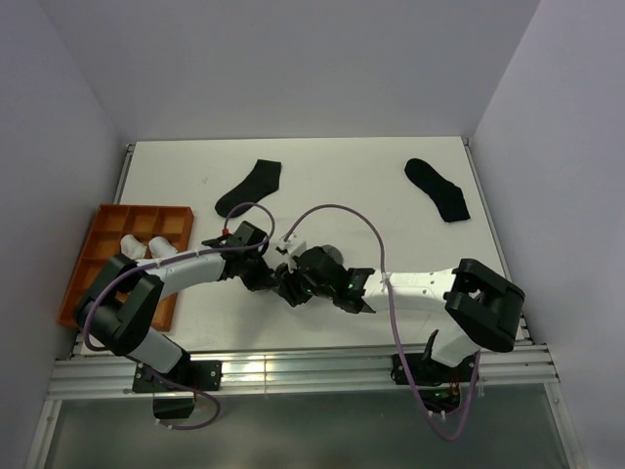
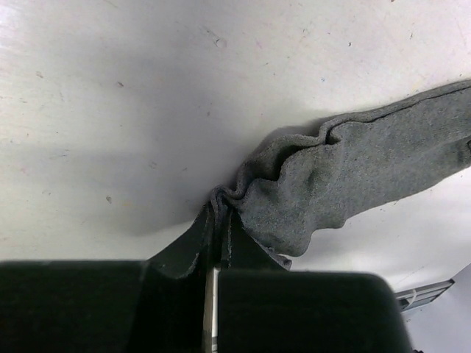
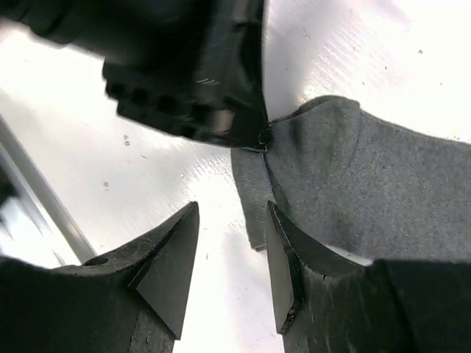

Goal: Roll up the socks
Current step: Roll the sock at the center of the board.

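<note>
A grey sock [image 2: 346, 173] lies stretched on the white table, its bunched edge pinched in my left gripper [image 2: 220, 213], which is shut on it. In the right wrist view the same grey sock [image 3: 360, 184] runs off to the right. My right gripper [image 3: 232, 213] stands open just in front of it, and only a narrow flap of sock hangs near its right finger [image 3: 283, 257]. The left gripper [image 3: 199, 73] holds the sock's corner just beyond. From above, both grippers meet at the table's near middle [image 1: 283, 278], hiding most of the grey sock [image 1: 330, 253].
Two dark socks lie flat at the back, one on the left [image 1: 249, 186] and one on the right [image 1: 437, 189]. An orange compartment tray [image 1: 93, 256] at the left edge holds white rolled socks [image 1: 146, 246]. Walls close in the table on three sides.
</note>
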You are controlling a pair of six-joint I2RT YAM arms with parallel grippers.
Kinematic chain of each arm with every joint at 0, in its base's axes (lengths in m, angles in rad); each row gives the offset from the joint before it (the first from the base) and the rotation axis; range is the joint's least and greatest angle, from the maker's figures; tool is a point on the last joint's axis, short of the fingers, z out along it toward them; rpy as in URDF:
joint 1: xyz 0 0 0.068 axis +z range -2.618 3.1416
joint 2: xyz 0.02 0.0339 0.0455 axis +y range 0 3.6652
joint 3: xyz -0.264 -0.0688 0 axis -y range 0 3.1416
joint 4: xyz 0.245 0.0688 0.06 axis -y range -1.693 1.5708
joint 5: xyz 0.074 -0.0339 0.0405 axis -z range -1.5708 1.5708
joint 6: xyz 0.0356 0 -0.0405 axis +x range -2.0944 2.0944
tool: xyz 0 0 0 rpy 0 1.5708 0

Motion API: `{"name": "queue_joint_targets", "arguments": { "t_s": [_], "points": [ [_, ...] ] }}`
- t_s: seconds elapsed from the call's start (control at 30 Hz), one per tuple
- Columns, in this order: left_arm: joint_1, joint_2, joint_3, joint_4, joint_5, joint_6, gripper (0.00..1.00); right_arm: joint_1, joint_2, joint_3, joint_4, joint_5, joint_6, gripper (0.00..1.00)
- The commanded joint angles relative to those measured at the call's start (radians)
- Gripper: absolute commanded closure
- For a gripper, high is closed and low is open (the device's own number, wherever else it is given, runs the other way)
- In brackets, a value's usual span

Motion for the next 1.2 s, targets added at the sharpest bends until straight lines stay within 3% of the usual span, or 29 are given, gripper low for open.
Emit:
{"name": "queue_joint_targets", "arguments": {
  "t_s": [0.0,0.23,0.77,0.83,0.97,1.03,1.17],
  "points": [
    [-0.002,0.040,0.032,-0.075,0.001,0.045,1.00,0.053,-0.003,-0.005,0.039,0.221,-0.088,0.51],
    [-0.002,0.046,0.049,-0.105,-0.008,0.054,1.00,0.117,0.106,0.042,0.057,0.281,-0.124,0.53],
    [0.000,0.073,0.051,-0.109,0.004,0.030,1.00,0.232,0.247,0.156,-0.084,0.414,-0.142,0.61],
    [0.003,0.075,0.049,-0.107,0.010,0.027,1.00,0.245,0.275,0.168,-0.099,0.442,-0.134,0.65],
    [0.029,0.060,0.020,-0.107,0.021,0.025,1.00,0.248,0.287,0.158,-0.118,0.448,-0.118,0.89],
    [0.063,0.040,0.005,-0.113,0.017,0.028,1.00,0.243,0.270,0.133,-0.118,0.439,-0.107,0.97],
    [0.124,-0.047,-0.049,-0.135,-0.008,0.034,1.00,0.208,0.235,0.098,-0.098,0.323,-0.076,1.00]
  ]
}}
